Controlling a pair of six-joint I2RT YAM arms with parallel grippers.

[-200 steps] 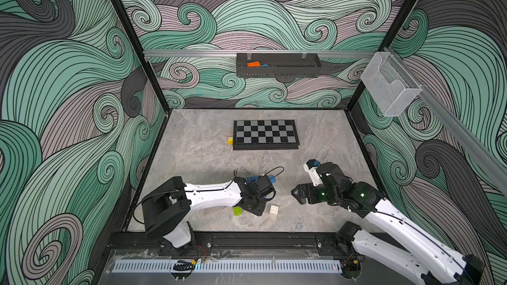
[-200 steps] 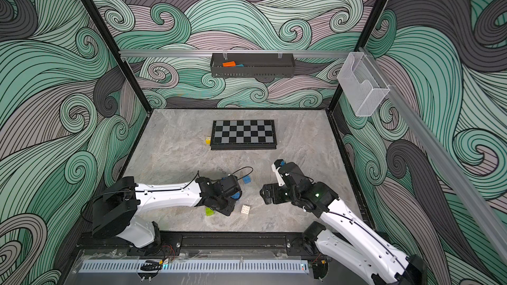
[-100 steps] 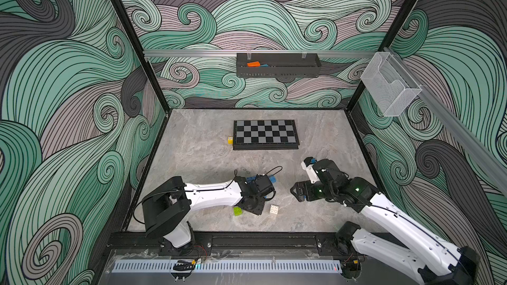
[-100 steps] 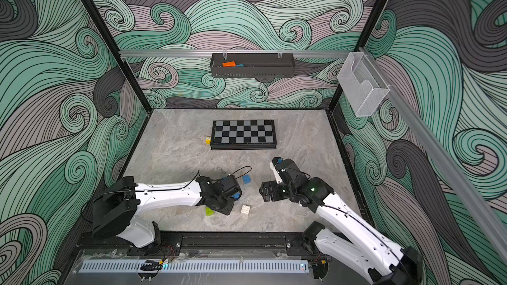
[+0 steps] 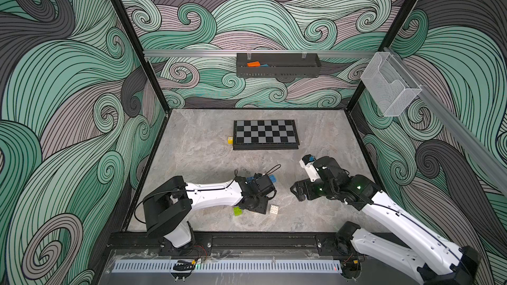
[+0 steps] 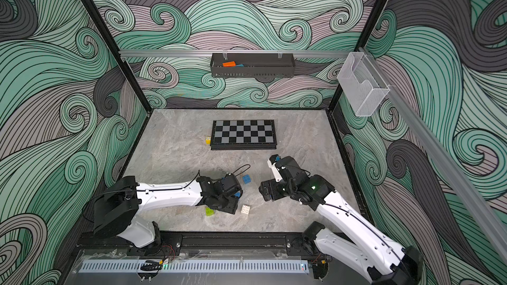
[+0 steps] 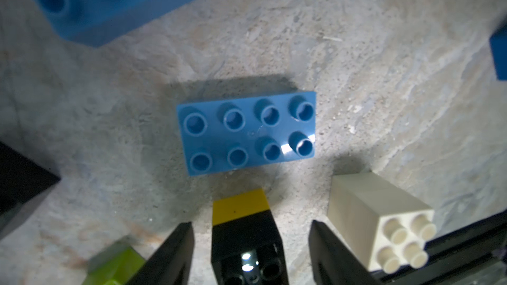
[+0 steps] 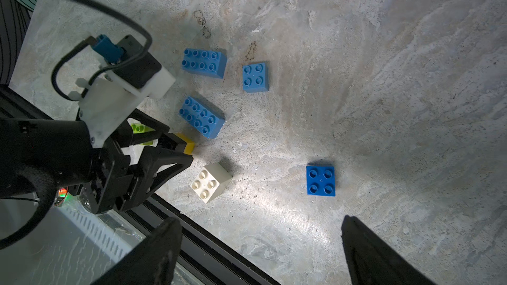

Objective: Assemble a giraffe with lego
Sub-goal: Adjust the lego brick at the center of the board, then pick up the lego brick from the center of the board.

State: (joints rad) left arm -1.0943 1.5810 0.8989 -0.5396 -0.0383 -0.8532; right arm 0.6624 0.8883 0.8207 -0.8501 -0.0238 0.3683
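A: left claw point(image 7: 251, 223) just let go. It was clamped a second ago. Now the fingers point(image 7: 175, 245) stand clear on both sides of the black-and-yellow stack point(image 7: 241, 206).
B: dropped or placed?
A: placed, by the look of it. It sits on the worktop point(image 5: 205, 154) between the fingers, yellow end toward the long blue brick point(image 7: 247, 132). Just beside it, with a sliver of shadow between. Not touching, as far as I can see.
B: arm moved?
A: no. In both top views the left arm point(image 5: 214, 201) sits where it was, lower centre of the frame, and hides the stack. Only the claw changed.
B: right side?
A: right claw point(image 8: 260, 219) is spread wide and empty, right of the pile in both top views. The right arm point(image 5: 384, 212) has crept up-frame a touch, nothing else.
B: how much giraffe do we have?
A: two bricks' worth, I'd say. The rest is loose:
- second long blue brick point(image 7: 109, 1)
- square blue brick point(image 8: 255, 77)
- darker square blue brick point(image 8: 321, 180)
- white brick point(image 7: 375, 215) and lime brick point(image 7: 115, 267), one each side of the left claw

The whole pile sits lower centre of the frame in both top views, well in front of the chessboard point(image 5: 265, 134).
B: meaning?
A: my read is that sub-assembly is parked and the left claw is free for the next brick. The long blue brick is dead ahead, a likely candidate for the body.
B: risk?
A: the fingers flank the stack closely. A skewed retreat could tip it.
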